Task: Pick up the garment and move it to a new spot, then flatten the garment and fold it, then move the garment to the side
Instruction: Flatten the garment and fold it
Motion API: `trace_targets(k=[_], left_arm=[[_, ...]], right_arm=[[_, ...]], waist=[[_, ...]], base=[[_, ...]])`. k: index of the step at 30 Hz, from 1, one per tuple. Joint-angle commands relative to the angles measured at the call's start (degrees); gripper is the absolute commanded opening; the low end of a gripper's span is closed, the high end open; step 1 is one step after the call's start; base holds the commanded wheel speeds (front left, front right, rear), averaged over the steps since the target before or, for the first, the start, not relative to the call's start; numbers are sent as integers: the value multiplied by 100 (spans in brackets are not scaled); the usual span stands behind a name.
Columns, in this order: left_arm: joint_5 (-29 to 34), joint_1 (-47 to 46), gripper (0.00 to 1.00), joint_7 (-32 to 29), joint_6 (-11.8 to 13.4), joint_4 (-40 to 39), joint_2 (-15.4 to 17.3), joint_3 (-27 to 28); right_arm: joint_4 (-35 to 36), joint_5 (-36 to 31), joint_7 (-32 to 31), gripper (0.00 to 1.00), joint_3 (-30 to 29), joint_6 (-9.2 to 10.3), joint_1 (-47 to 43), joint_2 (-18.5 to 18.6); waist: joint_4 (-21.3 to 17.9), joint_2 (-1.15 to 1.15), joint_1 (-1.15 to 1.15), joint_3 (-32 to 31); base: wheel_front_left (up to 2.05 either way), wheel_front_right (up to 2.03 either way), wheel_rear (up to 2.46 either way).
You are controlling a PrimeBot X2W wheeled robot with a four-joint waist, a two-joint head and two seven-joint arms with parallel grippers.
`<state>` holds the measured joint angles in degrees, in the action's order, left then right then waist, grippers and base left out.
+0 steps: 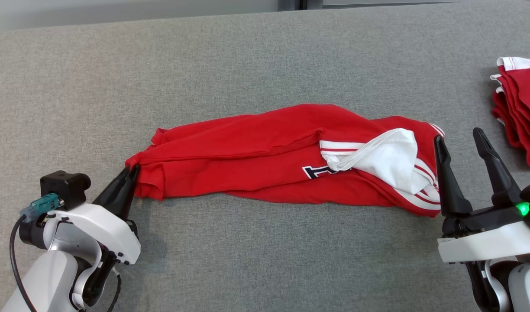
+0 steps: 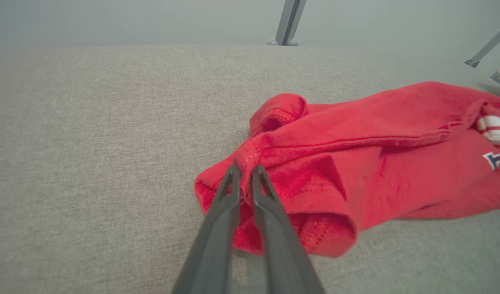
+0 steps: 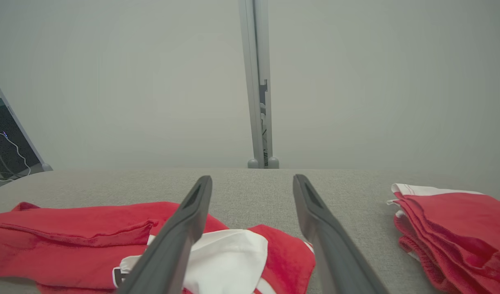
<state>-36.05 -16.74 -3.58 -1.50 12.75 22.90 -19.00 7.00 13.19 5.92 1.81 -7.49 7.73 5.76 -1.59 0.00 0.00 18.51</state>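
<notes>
The garment [image 1: 256,151] lies stretched left to right across the middle of the table [image 1: 247,52]. The left gripper [image 1: 134,169] pinches its left end. The right gripper [image 1: 457,135] stands just beside its right end, and a stack of folded clothes [image 1: 522,104] lies farther right, apart from it.

Soft cloth garment [image 1: 256,151], matt woven tabletop [image 1: 247,260]

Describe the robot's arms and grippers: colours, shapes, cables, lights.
The left gripper and right gripper each have two long, tapered dark fingers on white rounded shells. The left wrist carries a black box, a teal connector and a black cable; a green light glows on the right.
</notes>
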Motion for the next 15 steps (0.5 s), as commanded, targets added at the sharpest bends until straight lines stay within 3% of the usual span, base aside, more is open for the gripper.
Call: trace_targets(k=[1, 10, 15], left_arm=[[-34, -53, 0, -3, -18, 9, 29, 8], [17, -170, 0, 29, -5, -28, 97, -14], [76, -270, 0, 67, 3, -16, 77, -70]], right_arm=[[5, 19, 41, 100, -44, -2, 48, 17], [-588, 230, -84, 100, -183, -2, 188, 262], [-1213, 402, -120, 100, 110, -3, 518, 437]], waist=[[-4, 0, 0, 2], [-6, 0, 0, 111], [85, 0, 0, 198]], base=[[0, 0, 0], [0, 0, 0], [0, 0, 0]])
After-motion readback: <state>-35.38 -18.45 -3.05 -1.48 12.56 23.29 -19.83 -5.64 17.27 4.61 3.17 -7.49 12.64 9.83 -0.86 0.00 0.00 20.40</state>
